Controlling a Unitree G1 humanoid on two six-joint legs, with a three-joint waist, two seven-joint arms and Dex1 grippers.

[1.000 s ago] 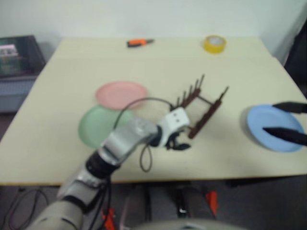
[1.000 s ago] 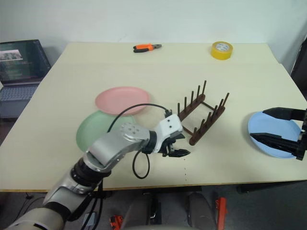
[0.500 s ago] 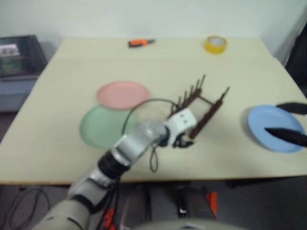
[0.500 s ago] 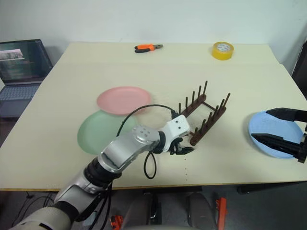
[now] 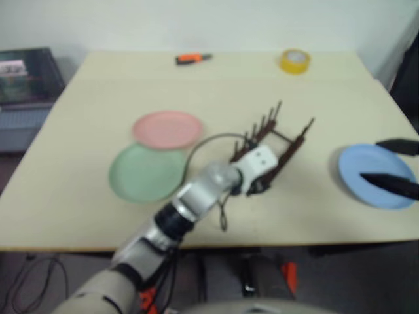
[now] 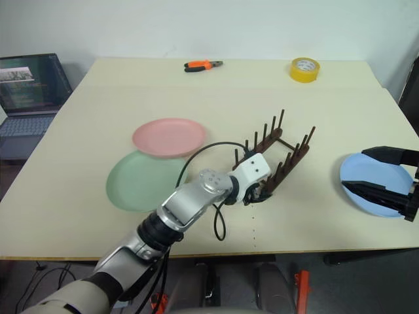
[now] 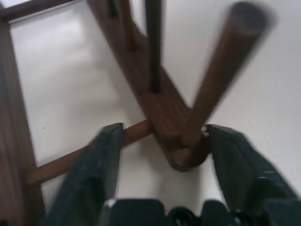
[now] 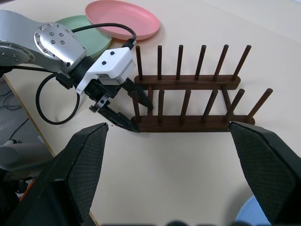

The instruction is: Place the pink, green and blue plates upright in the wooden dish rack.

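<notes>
Wooden rack (image 6: 275, 159) mid-table, right of pink plate (image 6: 169, 136) and green plate (image 6: 144, 180), left of blue plate (image 6: 370, 188). Left gripper (image 6: 260, 193) at rack's near end.

Left wrist: fingers (image 7: 106, 160) part-open, straddling the near rail end, not clamped.

Right wrist: right gripper (image 8: 176, 179) spread wide, empty, above table facing rack.
</notes>
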